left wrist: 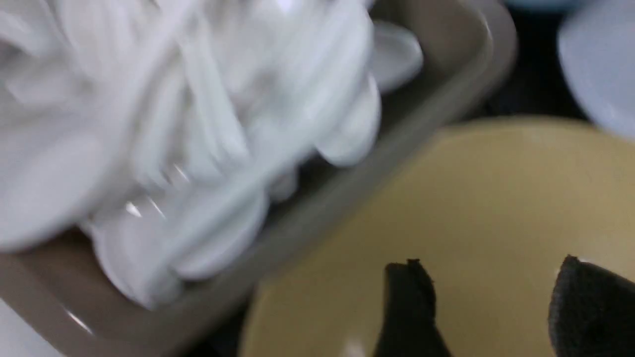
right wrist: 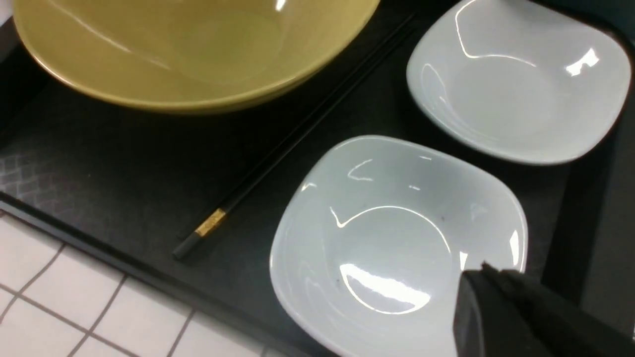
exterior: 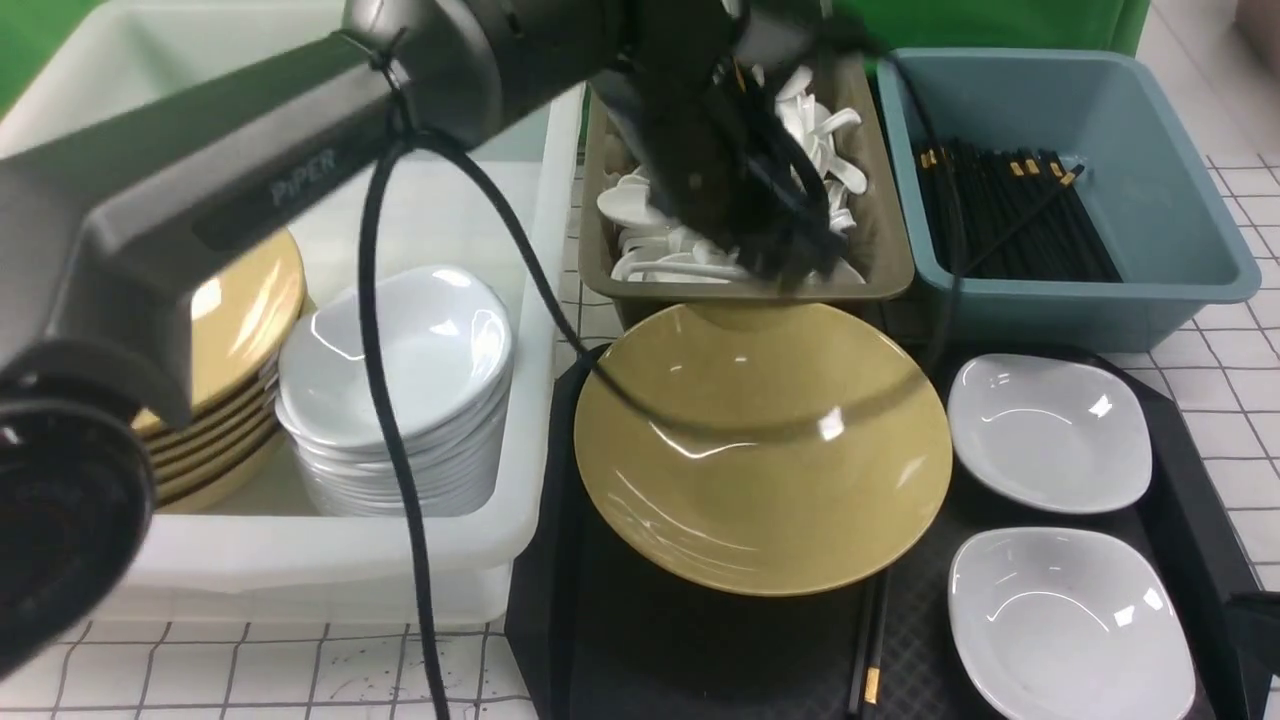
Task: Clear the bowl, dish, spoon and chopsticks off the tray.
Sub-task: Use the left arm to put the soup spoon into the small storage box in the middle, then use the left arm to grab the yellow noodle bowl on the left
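While checking far edge of tray point(exterior: 700, 650): found left tool point(left wrist: 496, 302) spread above bowl point(exterior: 760, 450); right tool point(right wrist: 496, 307) pressed together.

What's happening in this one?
The left gripper hangs open and empty over the far side of the bowl, beside the spoon bin. No spoon shows on the tray. The bowl, far dish, near dish and chopsticks are still on it. The right gripper is shut, holding nothing, over the near dish.
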Available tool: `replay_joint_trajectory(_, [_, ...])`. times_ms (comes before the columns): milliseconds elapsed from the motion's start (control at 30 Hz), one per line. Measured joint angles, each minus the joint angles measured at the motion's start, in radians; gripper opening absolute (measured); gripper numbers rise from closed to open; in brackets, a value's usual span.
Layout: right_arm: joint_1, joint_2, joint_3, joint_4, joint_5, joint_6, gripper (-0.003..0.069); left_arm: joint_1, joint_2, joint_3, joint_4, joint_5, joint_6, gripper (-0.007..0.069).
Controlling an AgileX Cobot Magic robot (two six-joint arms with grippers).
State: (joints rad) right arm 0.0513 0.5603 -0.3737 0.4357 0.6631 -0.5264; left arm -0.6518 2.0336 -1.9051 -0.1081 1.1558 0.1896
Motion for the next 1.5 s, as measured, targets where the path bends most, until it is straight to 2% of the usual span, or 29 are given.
replay_joint_trajectory(33, [0.0,0.0,0.0,0.001,0.0,0.0,0.0048,-0.006,0.005,0.004,-0.001,0.018,-0.002,0.0251])
replay_joint_trajectory(67, [0.005,0.0,0.0,0.003,0.0,0.0,0.005,-0.027,0.031,0.028,-0.014,0.054,-0.004,0.0158])
replay_joint_trajectory(133, [0.02,0.0,0.0,0.003,-0.001,0.0,0.0052,-0.052,0.066,0.058,-0.033,0.063,-0.001,0.0078])
replay_joint_trajectory(233, [0.046,0.0,0.0,0.005,-0.004,0.0,0.0055,-0.098,0.112,0.086,-0.068,0.065,0.026,0.0006])
replay_joint_trajectory(400, [0.055,0.0,0.0,0.005,-0.004,0.0,0.0055,-0.17,0.126,0.088,-0.152,0.059,0.118,-0.0008])
replay_joint_trajectory(467, [0.055,0.0,0.0,0.007,0.008,0.0,0.0058,-0.195,0.105,0.088,-0.261,0.062,0.201,-0.0008])
replay_joint_trajectory(533, [0.056,0.0,0.0,0.007,0.019,0.0,0.0059,-0.198,0.076,0.088,-0.319,0.062,0.228,-0.0008])
replay_joint_trajectory(633, [0.058,0.0,0.0,0.007,0.021,0.0,0.0062,-0.173,0.026,0.086,-0.307,0.062,0.205,0.0003])
replay_joint_trajectory(767, [0.058,0.0,0.0,0.014,0.023,-0.001,0.0064,-0.087,-0.034,0.08,-0.14,0.052,0.092,0.01])
replay_joint_trajectory(833, [0.06,0.0,0.0,0.014,0.023,-0.001,0.0065,-0.047,-0.035,0.079,-0.064,0.039,0.052,0.0197])
replay_joint_trajectory(900, [0.067,0.0,0.0,0.015,0.023,-0.001,0.0065,-0.017,-0.023,0.079,-0.003,0.018,0.037,0.0339])
replay_joint_trajectory(1067, [0.092,0.0,0.0,0.016,0.023,-0.001,0.0068,-0.008,0.019,0.079,0.082,-0.061,0.024,0.0552])
replay_joint_trajectory(1200, [0.099,0.0,0.0,0.016,0.023,-0.002,0.0069,-0.008,0.063,0.079,0.124,-0.103,0.024,0.0603])
replay_joint_trajectory(1267, [0.1,0.0,0.0,0.016,0.023,-0.002,0.007,-0.008,0.094,0.079,0.13,-0.106,0.039,0.0591])
replay_joint_trajectory(1400, [0.1,0.0,0.0,0.016,0.023,-0.002,0.0075,-0.008,0.157,0.079,0.108,-0.067,0.168,0.0391])
replay_joint_trajectory(1433, [0.1,0.0,0.0,0.016,0.023,-0.002,0.0075,-0.008,0.157,0.079,0.108,-0.067,0.168,0.0379])
replay_joint_trajectory(1467, [0.1,0.0,0.0,0.016,0.023,-0.002,0.0076,-0.008,0.152,0.071,0.082,-0.06,0.191,0.0298])
replay_joint_trajectory(1500, [0.1,0.0,0.0,0.016,0.023,-0.002,0.0076,-0.006,0.144,0.066,0.069,-0.05,0.194,0.0262])
